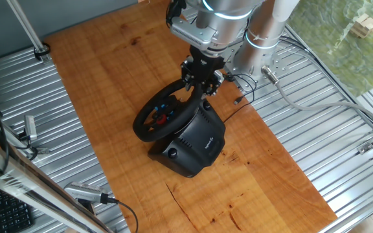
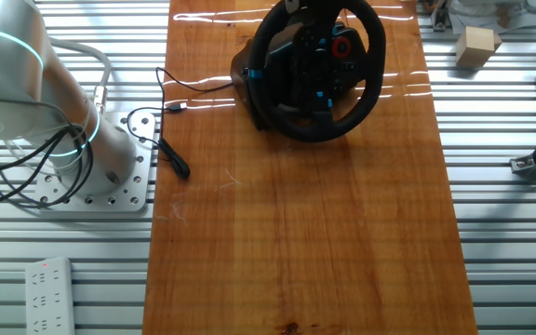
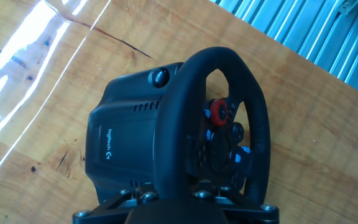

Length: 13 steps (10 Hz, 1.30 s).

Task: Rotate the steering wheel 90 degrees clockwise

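The black steering wheel (image 1: 149,126) stands tilted on its boxy black base (image 1: 199,139) in the middle of the wooden table. Red and blue buttons show on its hub. My gripper (image 1: 203,90) is at the top of the rim, with a jaw on each side of it, and looks shut on it. In the hand view the steering wheel (image 3: 173,124) runs down between the jaws of the gripper (image 3: 173,198), and the base (image 3: 123,137) lies to its left. In the other fixed view the steering wheel (image 2: 361,102) faces the camera at the table's far end, and the gripper is almost cut off.
A black cable (image 2: 170,154) trails from the base toward the arm's mount (image 2: 100,158). A wooden block (image 2: 477,45) and a white power strip (image 2: 49,293) lie on the metal surround. A keyboard (image 1: 5,207) sits at the near left.
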Each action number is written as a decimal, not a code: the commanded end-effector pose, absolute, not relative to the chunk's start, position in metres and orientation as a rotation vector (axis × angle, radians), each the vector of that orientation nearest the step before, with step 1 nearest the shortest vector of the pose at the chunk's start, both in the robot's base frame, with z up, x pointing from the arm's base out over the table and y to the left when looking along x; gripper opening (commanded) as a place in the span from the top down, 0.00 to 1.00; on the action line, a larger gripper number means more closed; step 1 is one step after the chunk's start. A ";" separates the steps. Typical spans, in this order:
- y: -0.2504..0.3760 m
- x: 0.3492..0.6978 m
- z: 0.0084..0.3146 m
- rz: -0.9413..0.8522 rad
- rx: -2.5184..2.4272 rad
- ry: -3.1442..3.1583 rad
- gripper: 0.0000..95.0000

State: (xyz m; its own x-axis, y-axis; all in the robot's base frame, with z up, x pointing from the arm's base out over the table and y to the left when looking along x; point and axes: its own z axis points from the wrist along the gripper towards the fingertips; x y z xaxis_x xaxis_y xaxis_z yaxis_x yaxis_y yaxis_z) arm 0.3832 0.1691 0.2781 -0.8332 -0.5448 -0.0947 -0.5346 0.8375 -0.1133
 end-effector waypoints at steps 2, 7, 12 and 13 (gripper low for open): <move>0.174 0.385 0.275 -0.126 -0.843 2.895 0.60; 0.176 0.388 0.271 -0.125 -0.849 2.893 0.60; 0.177 0.393 0.268 -0.126 -0.855 2.890 0.60; 0.177 0.393 0.266 -0.126 -0.858 2.888 0.60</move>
State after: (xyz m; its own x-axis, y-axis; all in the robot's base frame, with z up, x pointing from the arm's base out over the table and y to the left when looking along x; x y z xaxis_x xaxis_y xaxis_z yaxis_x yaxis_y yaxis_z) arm 0.3939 0.1774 0.2651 -0.8300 -0.5491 -0.0980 -0.5385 0.8346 -0.1158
